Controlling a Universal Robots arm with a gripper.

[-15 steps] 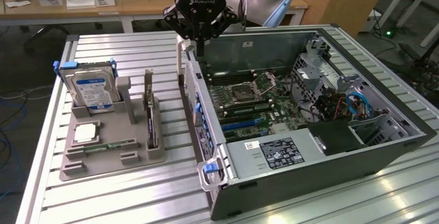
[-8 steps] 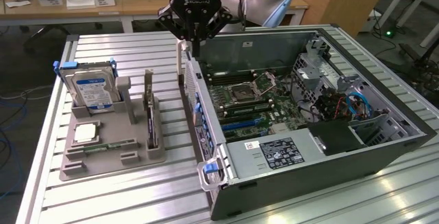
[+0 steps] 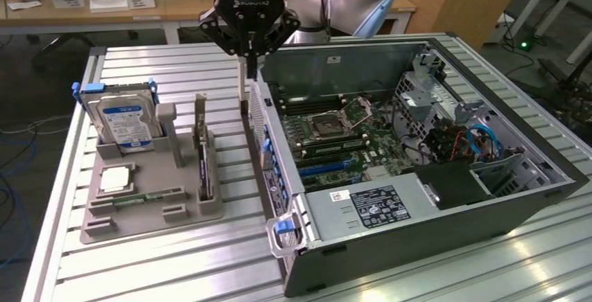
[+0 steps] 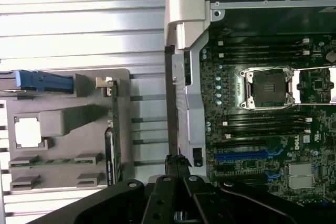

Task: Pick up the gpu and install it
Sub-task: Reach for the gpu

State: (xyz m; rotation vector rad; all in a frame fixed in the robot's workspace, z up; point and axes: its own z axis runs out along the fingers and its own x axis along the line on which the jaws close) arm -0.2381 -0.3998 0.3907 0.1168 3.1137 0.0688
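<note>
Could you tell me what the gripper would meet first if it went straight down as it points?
The gripper would probably meet the computer case's side wall rim, or the bare table strip beside it; depth is unclear.

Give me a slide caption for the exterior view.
Shut gripper hangs between the upright gpu and the open computer case.

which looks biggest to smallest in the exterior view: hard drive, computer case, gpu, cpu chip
1. computer case
2. hard drive
3. gpu and cpu chip: too close to rank, since the gpu stands nearly edge-on and shows as a thin strip.
</note>
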